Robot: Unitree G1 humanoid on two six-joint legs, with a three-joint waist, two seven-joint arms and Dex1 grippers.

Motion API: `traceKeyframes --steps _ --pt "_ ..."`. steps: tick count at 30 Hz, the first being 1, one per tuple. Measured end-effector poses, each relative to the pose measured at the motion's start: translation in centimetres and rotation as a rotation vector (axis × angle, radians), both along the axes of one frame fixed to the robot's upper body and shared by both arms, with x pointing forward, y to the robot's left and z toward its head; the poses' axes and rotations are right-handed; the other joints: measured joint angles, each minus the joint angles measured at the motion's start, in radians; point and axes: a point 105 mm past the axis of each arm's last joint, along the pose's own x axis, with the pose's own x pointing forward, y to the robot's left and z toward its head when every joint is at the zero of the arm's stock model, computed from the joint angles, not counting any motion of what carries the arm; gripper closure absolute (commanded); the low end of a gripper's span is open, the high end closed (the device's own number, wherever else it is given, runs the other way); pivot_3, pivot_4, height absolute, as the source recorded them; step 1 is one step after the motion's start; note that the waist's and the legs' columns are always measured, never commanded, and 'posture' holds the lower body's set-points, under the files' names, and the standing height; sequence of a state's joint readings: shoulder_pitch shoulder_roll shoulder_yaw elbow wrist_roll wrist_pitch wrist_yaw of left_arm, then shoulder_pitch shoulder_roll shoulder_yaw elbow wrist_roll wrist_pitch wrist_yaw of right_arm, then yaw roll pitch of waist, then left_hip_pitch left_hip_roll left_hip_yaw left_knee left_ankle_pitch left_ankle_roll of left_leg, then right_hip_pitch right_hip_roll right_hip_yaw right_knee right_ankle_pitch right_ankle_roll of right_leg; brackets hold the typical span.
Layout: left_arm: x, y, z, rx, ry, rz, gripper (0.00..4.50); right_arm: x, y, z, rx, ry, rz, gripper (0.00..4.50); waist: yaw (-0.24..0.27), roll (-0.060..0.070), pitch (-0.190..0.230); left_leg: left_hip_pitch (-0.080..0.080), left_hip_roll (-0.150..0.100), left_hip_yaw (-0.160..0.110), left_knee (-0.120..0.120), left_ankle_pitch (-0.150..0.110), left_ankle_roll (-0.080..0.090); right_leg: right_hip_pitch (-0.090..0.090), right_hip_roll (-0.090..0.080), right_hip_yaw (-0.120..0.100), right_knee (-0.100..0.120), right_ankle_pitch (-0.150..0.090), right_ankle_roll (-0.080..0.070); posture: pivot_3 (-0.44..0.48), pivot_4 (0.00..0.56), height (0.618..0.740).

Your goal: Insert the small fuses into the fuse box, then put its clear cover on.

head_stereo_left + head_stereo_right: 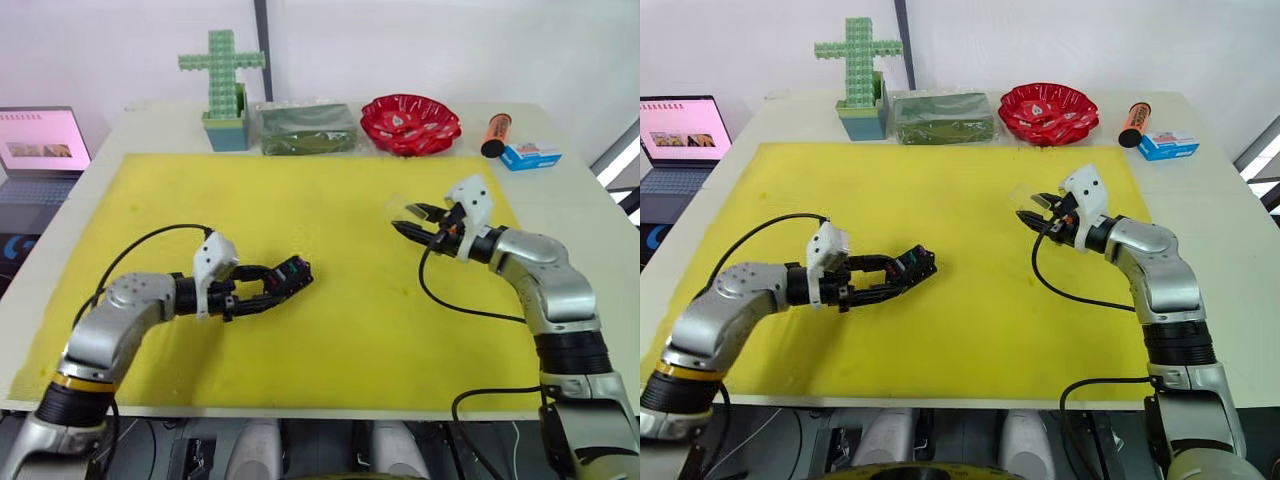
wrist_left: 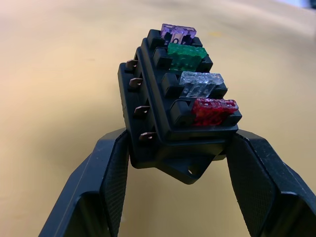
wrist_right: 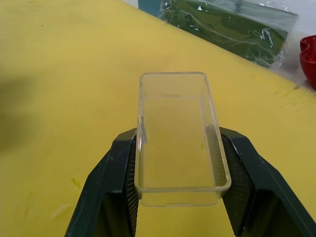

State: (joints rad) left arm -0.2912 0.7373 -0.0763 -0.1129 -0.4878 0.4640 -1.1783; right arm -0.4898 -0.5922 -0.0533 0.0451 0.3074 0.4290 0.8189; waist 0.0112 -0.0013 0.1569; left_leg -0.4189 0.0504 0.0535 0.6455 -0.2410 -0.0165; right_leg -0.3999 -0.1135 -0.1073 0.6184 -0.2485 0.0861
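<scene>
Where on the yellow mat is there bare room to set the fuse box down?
The yellow mat is bare between the left gripper, holding the fuse box, and the right gripper, holding the clear cover. The table's far edge is crowded: green package, red bowl.

Both arms extended inward, left end effector [image 1: 285, 279] and right end effector [image 1: 408, 220] clamped.
</scene>
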Motion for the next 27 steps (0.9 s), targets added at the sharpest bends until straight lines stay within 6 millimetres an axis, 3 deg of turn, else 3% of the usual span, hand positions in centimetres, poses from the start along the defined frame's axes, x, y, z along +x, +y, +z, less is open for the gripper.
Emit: traceKeyframes --steps 9,15,19,22,27 --pt "0.7 -1.5 -1.5 0.09 -0.051 -0.257 1.92 0.2 0.2 0.4 0.005 -0.007 0.008 2.68 0.001 0.0 0.0 -0.001 0.0 0.0 0.0 0.0 0.0 0.0 0.0 0.0 0.0 0.0 0.0 0.0 0.15 0.74" --pt "1.1 -1.6 -2.2 0.095 -0.061 -0.281 0.02 0.2 0.2 0.2 0.007 0.004 0.003 2.68 -0.001 0.0 0.0 -0.001 0.0 0.0 0.0 0.0 0.0 -0.001 0.0 0.0 0.002 0.0 0.0 0.0 0.15 0.74" --pt "1.2 -1.2 -1.8 0.074 -0.105 -0.232 0.02 0.1 0.3 0.3 0.01 0.002 0.007 2.68 -0.001 0.0 0.0 -0.001 0.0 0.0 0.0 0.0 0.0 -0.001 0.0 0.0 0.002 0.0 0.0 0.0 0.15 0.74" --pt "0.1 -1.1 -2.3 0.032 -0.117 -0.165 0.02 0.0 0.1 0.0 0.014 0.012 -0.001 2.68 -0.002 0.0 0.0 -0.001 0.0 0.0 0.0 0.0 0.0 -0.001 0.0 0.0 0.002 0.0 0.0 0.0 0.15 0.74" --pt "-1.4 -2.4 -3.0 -0.004 -0.143 -0.084 0.02 0.0 0.0 -0.2 0.017 0.016 -0.006 2.68 0.003 0.0 0.0 -0.001 0.0 -0.001 0.001 0.0 0.0 -0.001 0.0 0.0 0.002 0.0 0.0 0.0 0.15 0.74"
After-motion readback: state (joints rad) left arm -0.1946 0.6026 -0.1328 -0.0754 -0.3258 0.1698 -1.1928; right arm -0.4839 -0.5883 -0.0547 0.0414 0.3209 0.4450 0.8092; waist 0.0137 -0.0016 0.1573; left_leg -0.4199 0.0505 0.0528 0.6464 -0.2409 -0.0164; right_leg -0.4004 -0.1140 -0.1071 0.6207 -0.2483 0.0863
